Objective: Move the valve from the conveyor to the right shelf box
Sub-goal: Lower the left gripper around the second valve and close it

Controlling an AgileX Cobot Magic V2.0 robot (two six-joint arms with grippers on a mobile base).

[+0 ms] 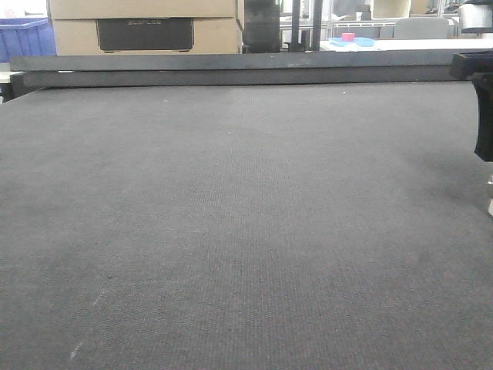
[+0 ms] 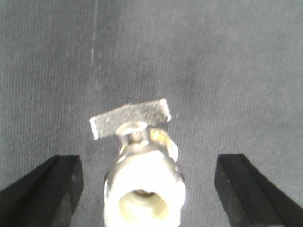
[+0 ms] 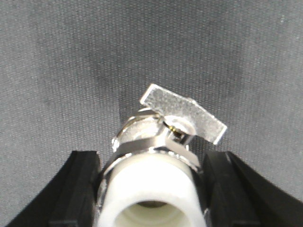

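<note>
The conveyor (image 1: 231, 231) is a wide dark-grey woven belt with a black rail (image 1: 231, 69) along its far edge. In the right wrist view my right gripper (image 3: 151, 194) is shut on a valve (image 3: 156, 156), a shiny metal body with a white end and a flat grey handle; both black fingers (image 3: 78, 189) press its sides. In the left wrist view my left gripper (image 2: 147, 194) is open around another such valve (image 2: 142, 184) on the belt, with a gap on each side. In the front view only the right arm's black part (image 1: 481, 116) shows at the right edge.
Behind the rail stand cardboard boxes (image 1: 142, 27), a blue crate (image 1: 23, 35) at the far left and a blue tray with a pink item (image 1: 350, 40) on a white table.
</note>
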